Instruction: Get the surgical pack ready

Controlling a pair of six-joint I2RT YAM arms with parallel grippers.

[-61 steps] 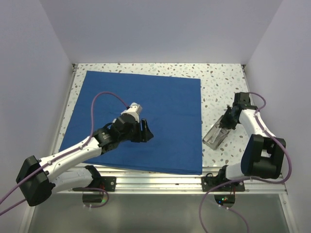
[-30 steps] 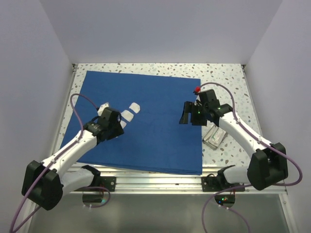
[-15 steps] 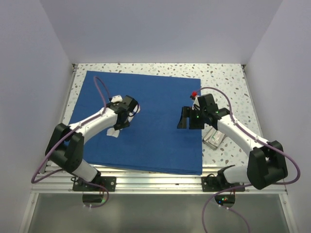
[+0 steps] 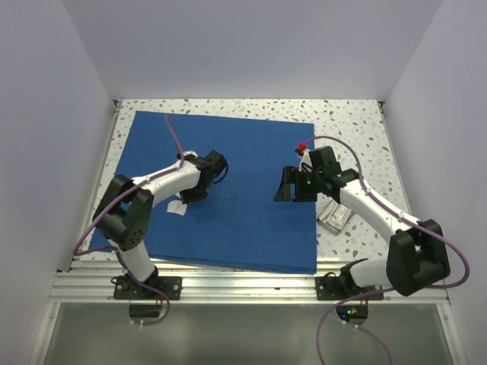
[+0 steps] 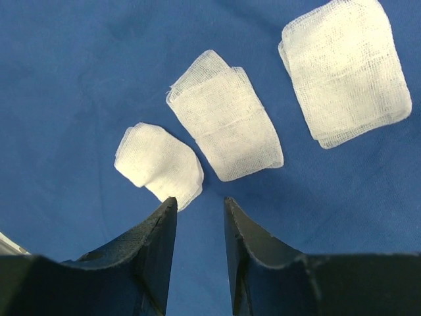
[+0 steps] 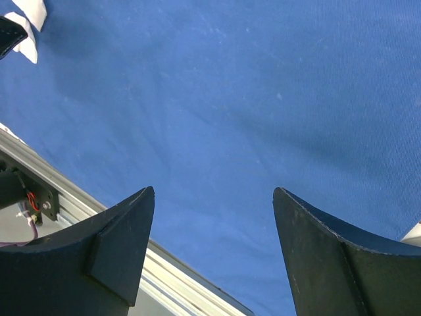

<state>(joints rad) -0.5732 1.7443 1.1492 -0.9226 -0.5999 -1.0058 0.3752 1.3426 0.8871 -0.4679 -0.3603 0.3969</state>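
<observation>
While the right gripper (image 6: 212, 197) hangs wide apart over the drape (image 6: 263, 99), the left gripper (image 5: 200, 205), narrowly parted and empty, has the smallest gauze square (image 5: 159, 163) just ahead.

Royal-blue drape (image 4: 243, 220) lies flat, three white gauze squares (image 5: 225, 124) in a row on it, silver tray (image 4: 337, 216) beside it.

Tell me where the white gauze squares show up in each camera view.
Top external: one of the gauze squares shows left of centre.
Left wrist: three, across the centre and upper right.
Right wrist: far top-left corner.
Shared landmark: the blue drape.
</observation>
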